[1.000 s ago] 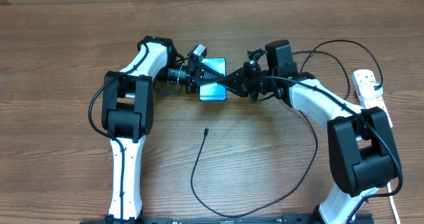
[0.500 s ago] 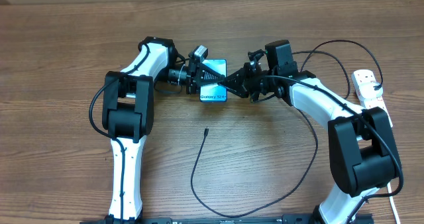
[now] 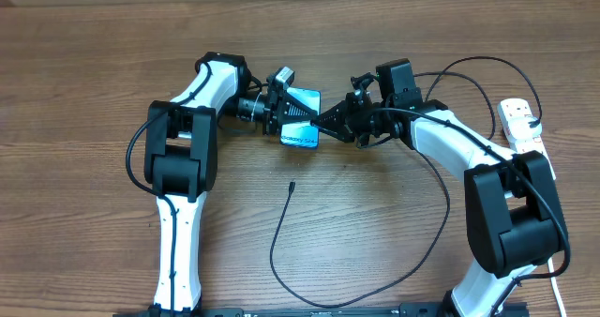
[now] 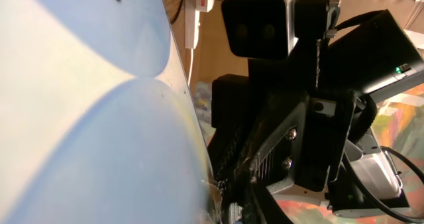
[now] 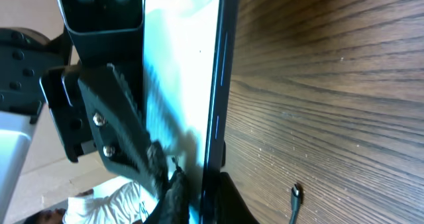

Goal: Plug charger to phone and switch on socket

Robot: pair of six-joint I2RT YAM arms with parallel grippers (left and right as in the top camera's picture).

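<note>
Phone (image 3: pixel 302 129) caught between both arms from overhead, left tool (image 3: pixel 279 111) clamped on one end and right tool (image 3: pixel 323 122) closed right down on nothing, its tips against the phone's edge, with the charger (image 3: pixel 291 187) tip lying loose on the counter (image 3: pixel 94 73) and the socket (image 3: pixel 521 125) at the right edge: two arms on one slim slab could twist it free. Left wrist: screen fills the view, the right arm's hardware (image 4: pixel 311 118) crowding close, so a knock looks possible. Right wrist: only the thin rim rests against those shut fingertips (image 5: pixel 173 185), and it could slip off.
</note>
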